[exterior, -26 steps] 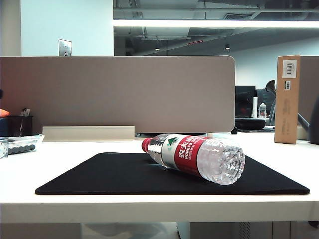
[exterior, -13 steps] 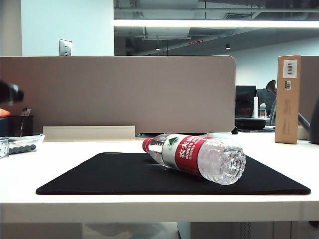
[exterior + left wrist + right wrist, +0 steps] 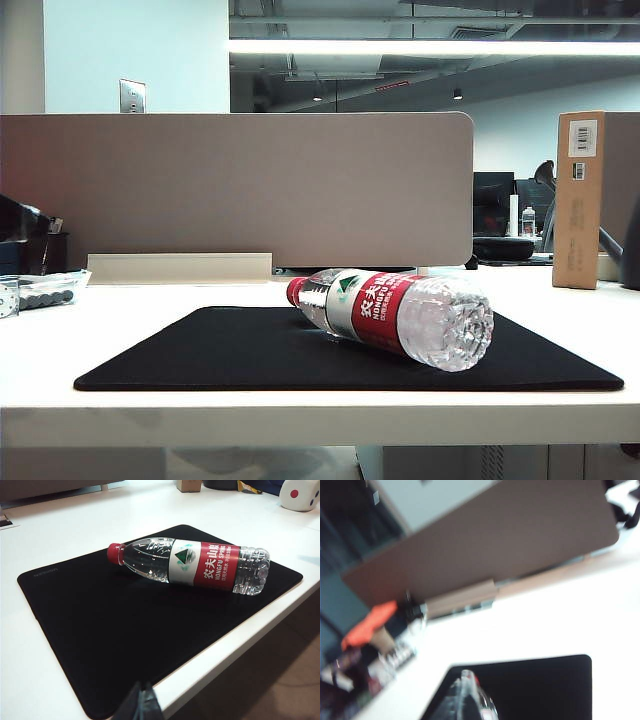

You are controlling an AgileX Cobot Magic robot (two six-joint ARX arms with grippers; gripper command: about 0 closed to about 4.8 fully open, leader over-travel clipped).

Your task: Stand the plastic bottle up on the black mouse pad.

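The plastic bottle (image 3: 395, 312) lies on its side on the black mouse pad (image 3: 220, 350), red cap toward the back left and ribbed base toward the front right. In the left wrist view the bottle (image 3: 195, 565) rests across the pad (image 3: 100, 625). My left gripper (image 3: 142, 702) hangs shut over the pad's near edge, well short of the bottle. A dark part of the left arm (image 3: 15, 220) shows at the exterior view's left edge. The right wrist view is blurred. In it my right gripper (image 3: 465, 695) is shut and empty over the pad (image 3: 545, 685).
A grey partition (image 3: 240, 190) runs along the back of the white table (image 3: 300, 410). A tall cardboard box (image 3: 578, 200) stands at the back right. A bag of dark round parts (image 3: 45, 292) lies at the far left. A white die (image 3: 300, 494) sits beyond the pad.
A dark part of the left arm has come in at the exterior view's left edge and sunk lower. The bottle and the pad have not moved.
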